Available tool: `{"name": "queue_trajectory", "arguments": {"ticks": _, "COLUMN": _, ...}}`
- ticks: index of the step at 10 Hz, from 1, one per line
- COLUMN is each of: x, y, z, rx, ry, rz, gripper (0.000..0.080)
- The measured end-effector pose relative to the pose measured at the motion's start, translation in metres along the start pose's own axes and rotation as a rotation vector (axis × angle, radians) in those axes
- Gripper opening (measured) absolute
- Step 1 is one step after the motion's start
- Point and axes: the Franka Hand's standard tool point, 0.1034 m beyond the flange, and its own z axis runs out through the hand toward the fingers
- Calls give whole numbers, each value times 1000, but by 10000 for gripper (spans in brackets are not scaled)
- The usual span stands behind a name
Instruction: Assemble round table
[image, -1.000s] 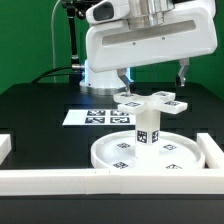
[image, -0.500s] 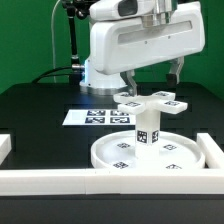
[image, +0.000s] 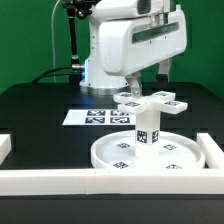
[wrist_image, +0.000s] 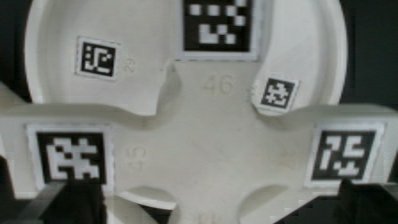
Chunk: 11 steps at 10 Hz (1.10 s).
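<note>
The round disc (image: 150, 153) lies flat on the black table. The short leg (image: 146, 128) stands upright on its middle. The cross-shaped foot (image: 150, 100) sits on top of the leg. My gripper (image: 149, 74) hangs open and empty above the foot, one finger on each side and clear of it. In the wrist view the foot (wrist_image: 196, 140) fills the middle, with the disc (wrist_image: 151, 40) behind it. The gripper (wrist_image: 217, 210) shows there only as dark fingertips (wrist_image: 68, 200) at the picture's edge, wide apart.
The marker board (image: 98, 116) lies behind the disc toward the exterior view's left. Long white rail bars run along the front (image: 90, 181), the exterior view's right (image: 213, 150) and its left (image: 4, 146), boxing the disc in.
The arm has shifted slightly toward the exterior view's left, and the fingers are still as high above the foot. The disc, leg and foot have not moved.
</note>
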Motion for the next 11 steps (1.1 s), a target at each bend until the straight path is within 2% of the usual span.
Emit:
{"name": "queue_trajectory", "arguments": {"ticks": 5, "x": -3, "y": -1, "z": 5, "rx": -8, "ry": -55, "rz": -384, "gripper": 649}}
{"name": "queue_trajectory", "arguments": {"ticks": 7, "x": -4, "y": -2, "z": 9, "rx": -6, "ry": -67, "rz": -464, "gripper": 649}}
{"name": "queue_trajectory", "arguments": {"ticks": 11, "x": -7, "y": -3, "z": 15, "rx": 5, "ry": -71, "rz": -454, "gripper": 649}}
